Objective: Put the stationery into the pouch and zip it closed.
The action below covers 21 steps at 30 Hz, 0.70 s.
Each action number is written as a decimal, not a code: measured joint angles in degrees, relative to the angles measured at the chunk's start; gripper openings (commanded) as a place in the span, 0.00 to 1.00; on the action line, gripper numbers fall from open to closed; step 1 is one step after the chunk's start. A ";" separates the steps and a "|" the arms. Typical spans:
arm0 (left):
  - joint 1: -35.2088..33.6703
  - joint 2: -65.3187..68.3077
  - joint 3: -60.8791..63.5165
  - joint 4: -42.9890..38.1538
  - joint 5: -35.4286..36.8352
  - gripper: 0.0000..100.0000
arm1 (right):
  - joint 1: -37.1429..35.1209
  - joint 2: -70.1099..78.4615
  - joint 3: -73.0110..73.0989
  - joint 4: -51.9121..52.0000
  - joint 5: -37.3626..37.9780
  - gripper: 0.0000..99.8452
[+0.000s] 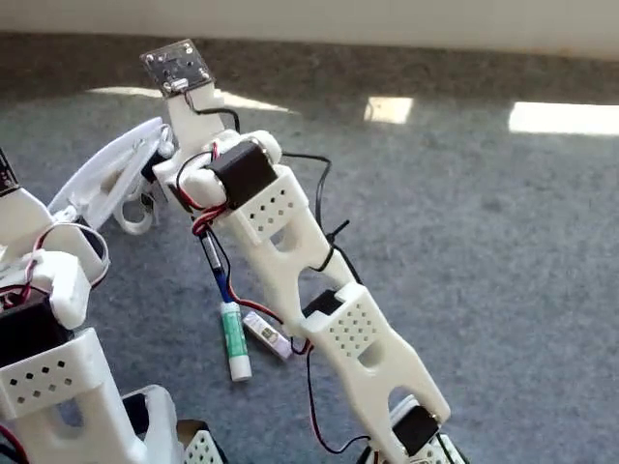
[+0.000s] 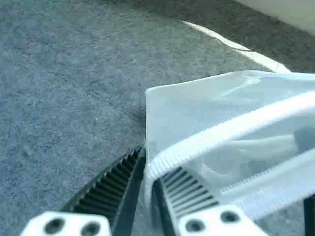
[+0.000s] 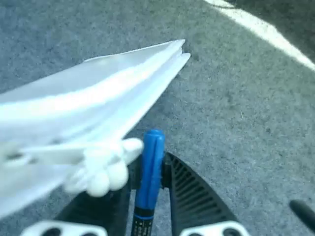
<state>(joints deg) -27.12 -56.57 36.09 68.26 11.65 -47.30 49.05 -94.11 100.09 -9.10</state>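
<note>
A white mesh pouch (image 1: 104, 179) is held up above the far left of the grey carpet, its mouth facing the arms. My left gripper (image 2: 147, 184) is shut on the pouch (image 2: 231, 128) at the corner of its zipper edge. My right gripper (image 3: 150, 184) is shut on a blue pen (image 3: 149, 167), whose tip is level with the pouch's (image 3: 93, 93) open edge, beside a white knobbly pull (image 3: 103, 174). A green-and-white glue stick (image 1: 234, 340) and a small white item (image 1: 267, 334) lie on the carpet under the right arm (image 1: 290, 251). A dark and blue pen-like stick (image 1: 219, 275) shows just above the glue stick.
The left arm's white body (image 1: 48, 290) fills the near left corner. Open carpet (image 1: 484, 242) stretches to the right. Sunlit patches (image 1: 561, 118) lie along the far edge, and wires (image 1: 319, 193) hang off the right arm.
</note>
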 measured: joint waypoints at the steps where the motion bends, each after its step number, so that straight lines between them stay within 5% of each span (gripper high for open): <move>1: 0.44 0.00 0.00 0.00 0.00 0.01 | 0.00 -0.62 0.00 0.00 0.00 0.00; 10: 3.87 0.00 0.00 0.00 0.09 0.01 | 0.09 -6.59 1.49 0.00 0.09 0.00; 21: 4.57 -0.09 0.00 0.00 -0.35 0.01 | 0.09 -26.99 25.05 0.00 0.09 0.00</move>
<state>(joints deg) -22.55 -56.66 36.09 68.26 11.30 -47.21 22.07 -69.05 100.09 -9.01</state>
